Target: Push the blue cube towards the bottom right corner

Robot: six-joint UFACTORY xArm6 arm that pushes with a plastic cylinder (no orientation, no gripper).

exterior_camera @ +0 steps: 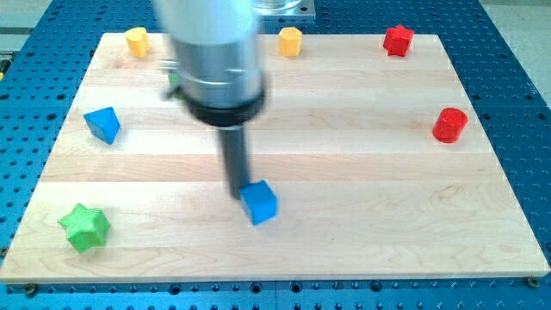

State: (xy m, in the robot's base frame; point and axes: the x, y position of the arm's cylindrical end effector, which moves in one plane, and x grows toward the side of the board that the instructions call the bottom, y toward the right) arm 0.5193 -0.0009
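The blue cube lies on the wooden board, a little left of centre and toward the view's bottom. My tip sits at the cube's upper left edge, touching or nearly touching it. The dark rod rises from there into the large grey arm body near the view's top.
A blue triangular block lies at the left. A green star sits at the bottom left. A yellow block and a yellow hexagonal block lie along the top. A red star-like block and a red cylinder are at the right. A green block peeks out behind the arm.
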